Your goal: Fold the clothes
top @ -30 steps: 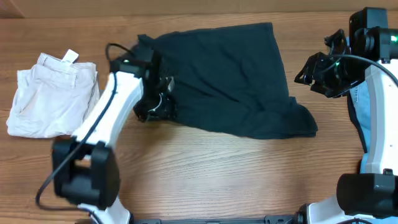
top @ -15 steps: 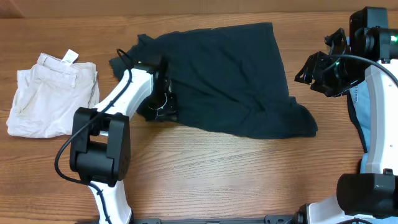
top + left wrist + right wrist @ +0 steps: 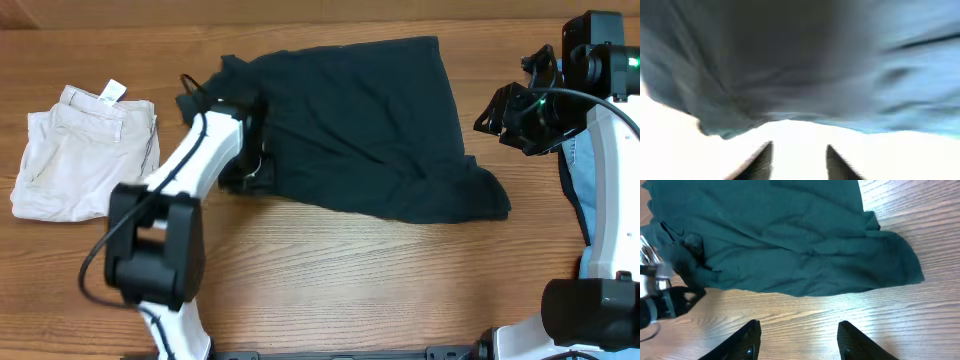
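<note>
One garment is the job here: a dark navy-black T-shirt (image 3: 370,130) lying in the middle of a wooden table (image 3: 330,280). It is spread out loosely, with rumpled ridges along its near edge and a bunched lobe at its right corner. No neat fold shows, so the task looks to be at or near its start. The left gripper (image 3: 799,146) sits low at the shirt's left edge. In its blurred wrist view the two fingers stand apart over bright bare table, with the cloth just ahead of them and nothing between them. That reads as lining up for a pinch on that edge rather than a grip. The right gripper (image 3: 800,325) hangs above the table off the shirt's right side, jaws apart and empty, well clear of the fabric. Beige shorts (image 3: 85,165) lie apart to the left, and light blue denim (image 3: 572,175) lies at the far right beneath the right arm. Left to do: grasp, flatten, and make every fold.
</note>
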{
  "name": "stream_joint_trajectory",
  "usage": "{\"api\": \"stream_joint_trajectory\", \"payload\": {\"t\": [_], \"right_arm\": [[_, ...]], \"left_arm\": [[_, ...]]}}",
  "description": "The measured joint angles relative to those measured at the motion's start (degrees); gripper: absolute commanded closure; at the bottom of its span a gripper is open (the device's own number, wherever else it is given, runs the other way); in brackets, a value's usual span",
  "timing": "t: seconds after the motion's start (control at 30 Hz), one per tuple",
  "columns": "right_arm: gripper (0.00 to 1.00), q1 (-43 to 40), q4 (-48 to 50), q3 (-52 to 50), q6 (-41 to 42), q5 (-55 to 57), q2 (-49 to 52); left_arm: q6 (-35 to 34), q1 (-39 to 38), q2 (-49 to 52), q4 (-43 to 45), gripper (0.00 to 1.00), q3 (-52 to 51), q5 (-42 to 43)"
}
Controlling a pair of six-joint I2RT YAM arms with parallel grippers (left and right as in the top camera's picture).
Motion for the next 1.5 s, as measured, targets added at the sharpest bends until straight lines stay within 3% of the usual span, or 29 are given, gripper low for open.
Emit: {"api": "stream_joint_trajectory", "payload": {"t": [0.07,0.2,0.37,0.5,0.67,0.87,0.9,0.93,0.97,1.1,1.13,1.17,1.2,1.23,1.27,1.37,1.4,1.47,1.5], "right_arm": [[0.47,0.0,0.11,0.0,-0.13,-0.02,0.0],[0.47,0.0,0.07,0.0,-0.22,-0.02,0.0],[0.47,0.0,0.0,0.0,-0.2,0.0,0.0],[0.47,0.0,-0.13,0.0,-0.22,0.0,0.0],[0.46,0.0,-0.11,0.0,-0.22,-0.02,0.0],[0.47,0.0,-0.15,0.0,-0.22,0.0,0.0],[0.47,0.0,-0.17,0.0,-0.2,0.0,0.0],[0.46,0.0,-0.17,0.0,-0.17,-0.02,0.0],[0.47,0.0,-0.24,0.0,-0.22,0.0,0.0],[0.47,0.0,-0.63,0.0,-0.2,-0.02,0.0],[0.47,0.0,-0.61,0.0,-0.22,0.0,0.0],[0.47,0.0,-0.61,0.0,-0.2,0.0,0.0],[0.47,0.0,-0.63,0.0,-0.24,0.0,0.0],[0.47,0.0,-0.55,0.0,-0.22,0.0,0.0],[0.47,0.0,-0.55,0.0,-0.22,0.0,0.0],[0.47,0.0,-0.57,0.0,-0.24,0.0,0.0],[0.47,0.0,-0.59,0.0,-0.22,-0.02,0.0],[0.47,0.0,-0.59,0.0,-0.24,-0.02,0.0],[0.47,0.0,-0.57,0.0,-0.22,0.0,0.0]], "left_arm": [[3.48,-0.37,-4.96,2.82,0.0,0.04,4.0],[5.92,-1.22,-6.84,5.86,0.17,0.24,15.54],[-9.53,-1.55,-5.16,5.18,0.15,-0.72,12.87],[-23.3,-2.67,-4.76,7.5,0.22,-6.88,9.99],[-31.3,-3.06,-4.37,12.33,0.33,-12.5,8.17],[-35.3,-3.06,-4.37,17.05,0.65,-14.53,4.33],[-35.82,-3.04,-4.37,17.38,0.72,-14.56,3.58],[-36.04,-3.04,-4.37,17.49,0.91,-14.56,3.21],[-36.02,-3.04,-4.37,17.59,0.96,-14.6,2.62],[-34.27,-3.04,-4.37,17.77,0.96,-14.62,0.9],[-33.57,-3.04,-4.37,17.33,0.91,-14.62,0.57],[-32.81,-3.04,-4.37,16.92,0.62,-14.64,0.31],[-32.48,-3.04,-4.37,16.98,0.23,-14.64,0.17],[-31.78,-3.04,-4.37,17.27,0.04,-14.64,0.11],[-31.67,-3.04,-4.37,17.4,0.02,-14.64,0.13],[-31.76,-3.04,-4.37,17.29,0.15,-14.64,0.2],[-31.98,-3.04,-4.37,17.31,0.29,-14.64,0.2],[-32.28,-3.04,-4.37,17.31,0.45,-14.64,0.13],[-32.41,-3.04,-4.37,17.33,0.68,-14.64,-0.11]]}}
